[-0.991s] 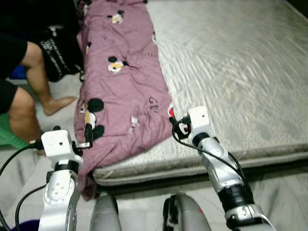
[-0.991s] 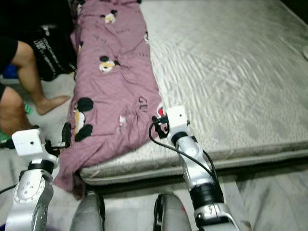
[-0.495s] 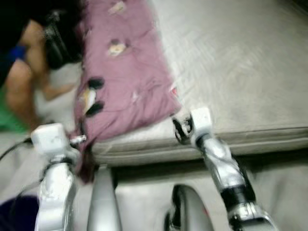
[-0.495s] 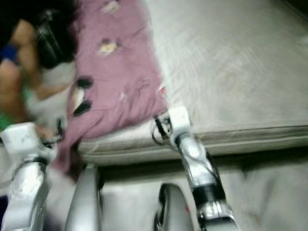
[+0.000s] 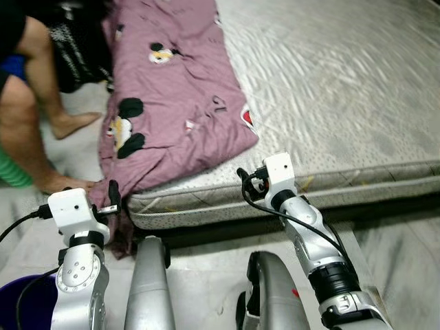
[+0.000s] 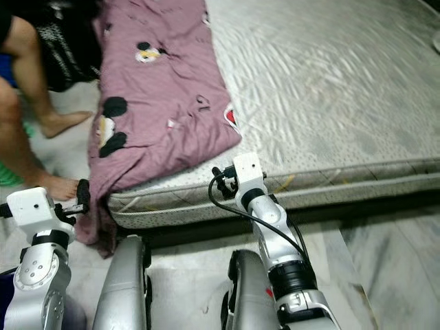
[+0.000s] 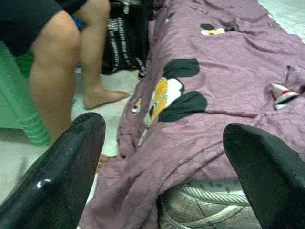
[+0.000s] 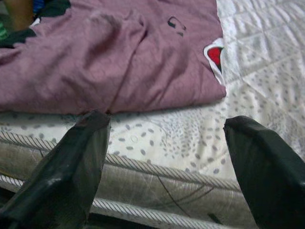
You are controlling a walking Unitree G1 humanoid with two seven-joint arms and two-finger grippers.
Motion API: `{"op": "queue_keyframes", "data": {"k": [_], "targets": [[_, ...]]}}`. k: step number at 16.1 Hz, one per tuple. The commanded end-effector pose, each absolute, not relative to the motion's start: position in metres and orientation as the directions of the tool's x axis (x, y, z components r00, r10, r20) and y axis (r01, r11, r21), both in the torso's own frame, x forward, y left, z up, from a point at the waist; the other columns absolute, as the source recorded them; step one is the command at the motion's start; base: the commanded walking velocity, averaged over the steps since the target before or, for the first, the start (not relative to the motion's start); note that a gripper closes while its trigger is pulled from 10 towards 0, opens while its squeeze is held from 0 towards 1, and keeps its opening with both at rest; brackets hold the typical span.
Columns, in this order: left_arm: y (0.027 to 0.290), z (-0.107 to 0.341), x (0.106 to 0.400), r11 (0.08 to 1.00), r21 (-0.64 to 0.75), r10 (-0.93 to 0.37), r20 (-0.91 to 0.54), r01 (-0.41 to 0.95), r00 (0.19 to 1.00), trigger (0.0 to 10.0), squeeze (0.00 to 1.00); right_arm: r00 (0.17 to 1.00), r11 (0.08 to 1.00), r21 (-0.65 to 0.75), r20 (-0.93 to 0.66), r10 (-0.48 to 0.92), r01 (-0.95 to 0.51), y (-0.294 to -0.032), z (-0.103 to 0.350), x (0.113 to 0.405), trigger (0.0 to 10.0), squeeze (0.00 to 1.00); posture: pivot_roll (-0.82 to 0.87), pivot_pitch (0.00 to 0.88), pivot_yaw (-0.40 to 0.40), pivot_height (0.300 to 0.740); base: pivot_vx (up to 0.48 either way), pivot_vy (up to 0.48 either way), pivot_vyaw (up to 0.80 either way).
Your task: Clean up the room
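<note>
Lighting: we note even, soft indoor light. Head views fairly sharp; slight blur at the far mattress (image 5: 344,82). Wrist views: near black fingers (image 7: 71,171) defocused.

1. The blanket (image 5: 172,96) is dusty purple with black, white and yellow cartoon mouse heads and one red and white patch.
2. The mattress (image 5: 344,89) is pale grey, quilted, with small grey dots along its edge.
3. The bag (image 5: 75,48) is black with white letters.
4. The bucket (image 5: 20,302) is dark blue.
</note>
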State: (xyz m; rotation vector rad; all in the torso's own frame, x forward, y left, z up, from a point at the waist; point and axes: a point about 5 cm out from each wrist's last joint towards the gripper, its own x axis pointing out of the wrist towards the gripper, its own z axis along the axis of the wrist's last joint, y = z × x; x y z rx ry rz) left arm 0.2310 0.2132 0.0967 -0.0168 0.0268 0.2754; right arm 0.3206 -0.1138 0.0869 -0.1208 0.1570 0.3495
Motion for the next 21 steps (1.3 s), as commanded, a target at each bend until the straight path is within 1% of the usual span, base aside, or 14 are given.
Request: {"op": "queue_keyframes", "data": {"k": [1,4,5,8,11,17,19,21], "targets": [[0.2141,0.0944,0.2289,0.960,-0.011,0.278,-0.046,-0.279,0.959,10.0,0.00,0.927,0.932,-0.085,-0.170,0.334,-0.351,-0.1148,0.0876,0.3201,10.0,0.00,0.08,0.206,-0.040,0.553,0.000,0.000,0.00],[0.2131,0.0947,0.2295,0.962,-0.016,0.273,-0.045,-0.273,0.961,10.0,0.00,0.927,0.932,-0.079,-0.167,0.337,-0.353,-0.1147,0.0879,0.3205,10.0,0.00,0.08,0.209,-0.042,0.553,0.000,0.000,0.00],[0.2129,0.0949,0.2296,0.962,-0.019,0.271,-0.044,-0.272,0.961,10.0,0.00,0.922,0.924,-0.101,-0.163,0.351,-0.369,-0.1131,0.0889,0.3202,10.0,0.00,0.08,0.208,-0.042,0.553,0.000,0.000,0.00],[0.2115,0.0967,0.2297,0.966,-0.027,0.254,-0.033,-0.255,0.967,10.0,0.00,0.919,0.920,-0.094,-0.154,0.363,-0.379,-0.1111,0.0898,0.3194,10.0,0.00,0.08,0.209,-0.042,0.553,0.000,0.000,0.74],[0.2094,0.0972,0.2302,0.972,-0.033,0.230,-0.026,-0.231,0.973,10.0,0.00,0.919,0.922,-0.083,-0.159,0.362,-0.377,-0.1120,0.0890,0.3196,10.0,0.00,0.08,0.206,-0.040,0.553,0.355,0.000,0.00],[0.2084,0.0964,0.2300,0.973,-0.036,0.227,-0.034,-0.229,0.973,10.0,0.00,0.916,0.921,-0.075,-0.162,0.366,-0.382,-0.1121,0.0877,0.3191,10.0,0.00,0.09,0.203,-0.042,0.553,0.412,0.000,0.00],[0.2072,0.0969,0.2303,0.976,-0.034,0.212,-0.026,-0.213,0.977,10.0,0.00,0.916,0.922,-0.071,-0.163,0.367,-0.381,-0.1123,0.0875,0.3192,10.0,0.00,0.09,0.202,-0.043,0.553,0.251,0.000,0.00],[0.2075,0.0952,0.2304,0.973,-0.044,0.225,-0.043,-0.227,0.973,10.0,0.00,0.912,0.915,-0.087,-0.158,0.377,-0.394,-0.1114,0.0880,0.3190,10.0,0.00,0.09,0.200,-0.043,0.553,0.000,0.000,0.00]]}}
